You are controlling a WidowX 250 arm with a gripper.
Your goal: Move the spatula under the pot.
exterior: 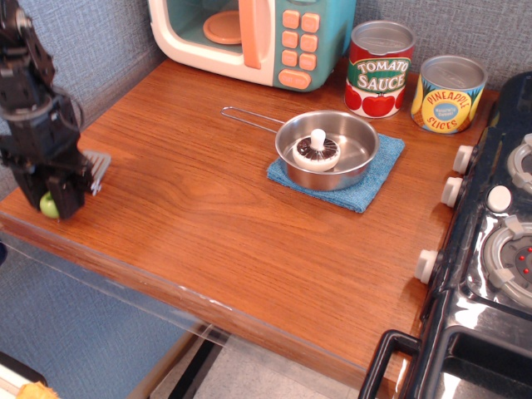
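The spatula lies at the table's far left edge; its lime-green handle end (48, 204) and grey slotted blade (99, 166) stick out on either side of my black gripper (63, 193). The gripper is down over the handle and looks shut on it, and the blade is tilted up a little. The middle of the handle is hidden by the fingers. The pot (327, 150), a shallow steel pan with a thin wire handle (248, 118), sits on a blue cloth (370, 187) at mid-table, far to the right of the gripper. A white and dark mushroom toy (317, 150) lies in it.
A toy microwave (249, 37) stands at the back. A tomato sauce can (379, 69) and a pineapple can (448, 94) stand back right. A black toy stove (490, 249) borders the right side. The front table edge (166, 278) drops off.
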